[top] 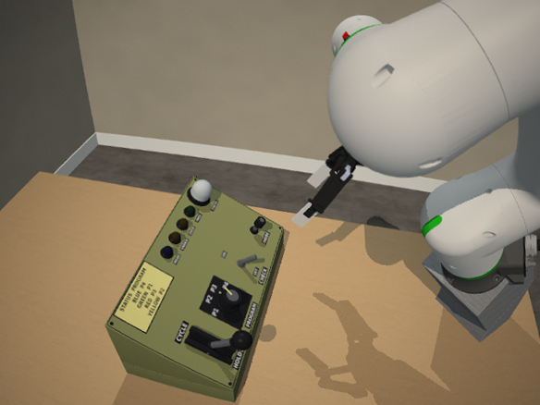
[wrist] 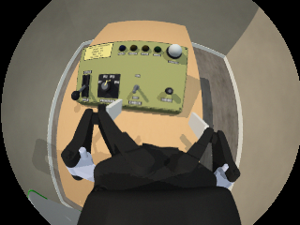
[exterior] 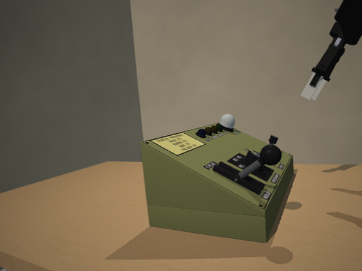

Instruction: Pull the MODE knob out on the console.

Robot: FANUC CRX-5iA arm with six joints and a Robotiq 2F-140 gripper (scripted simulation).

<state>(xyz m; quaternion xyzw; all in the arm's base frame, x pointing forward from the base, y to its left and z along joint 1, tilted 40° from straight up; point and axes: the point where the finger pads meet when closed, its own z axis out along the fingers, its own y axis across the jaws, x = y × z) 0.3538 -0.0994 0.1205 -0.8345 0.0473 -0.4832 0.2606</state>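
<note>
The olive console (top: 197, 286) stands on the wooden table. Its small black MODE knob (top: 258, 224) sits at the panel's far right corner, above the MODE label; it also shows in the side view (exterior: 272, 138) and in the wrist view (wrist: 168, 93). My gripper (top: 314, 197) is open and empty, in the air above and to the right of the console, well clear of the knob. In the side view the gripper (exterior: 312, 91) hangs high to the right of the console. In the wrist view the fingertips frame the console's near edge.
On the panel are a white dome button (top: 201, 190), several dark lamps (top: 178, 231), a grey toggle (top: 246, 260), a PROGRAM selector (top: 229, 299) and a black-balled CYCLE/HOLD lever (top: 235, 341). The arm's base (top: 481, 271) stands at the table's right edge.
</note>
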